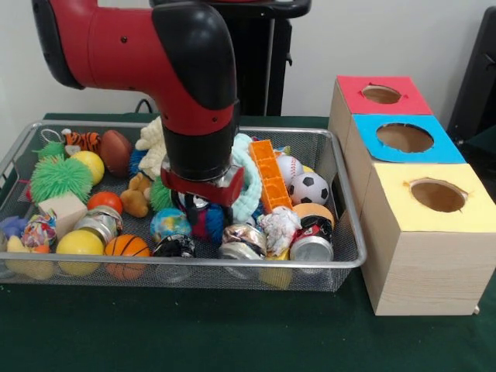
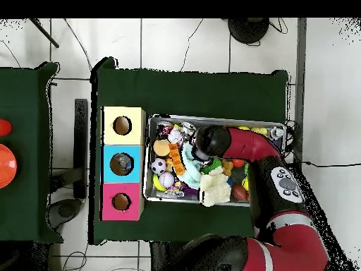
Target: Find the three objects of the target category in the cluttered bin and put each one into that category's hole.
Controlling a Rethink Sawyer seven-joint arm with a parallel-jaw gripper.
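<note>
The bin (image 1: 350, 262) spans the lower left and centre of the front view, its left end packed with balls – a green spiky ball (image 1: 59, 177) among them; at centre the gripper (image 1: 195, 203) sits low in the clutter, and I cannot tell whether the claw is open or closed. The likely fault is a blind grasp – it may catch the orange block (image 1: 270, 175) beside it or nudge toys over the rim; at right wait the three boxes (image 1: 418, 194) with holes.

Robotics lab setup, not a home. Red and black robot arm (image 1: 167, 70) on a pedestal at a table with green cloth (image 1: 194, 333). White tiled floor (image 2: 183, 42) with loose cables (overhead view). Three wooden boxes (image 1: 418, 194) with coloured tops and cut holes, staged beside a wire bin (image 1: 341, 256) of toys. Plain white wall behind.
</note>
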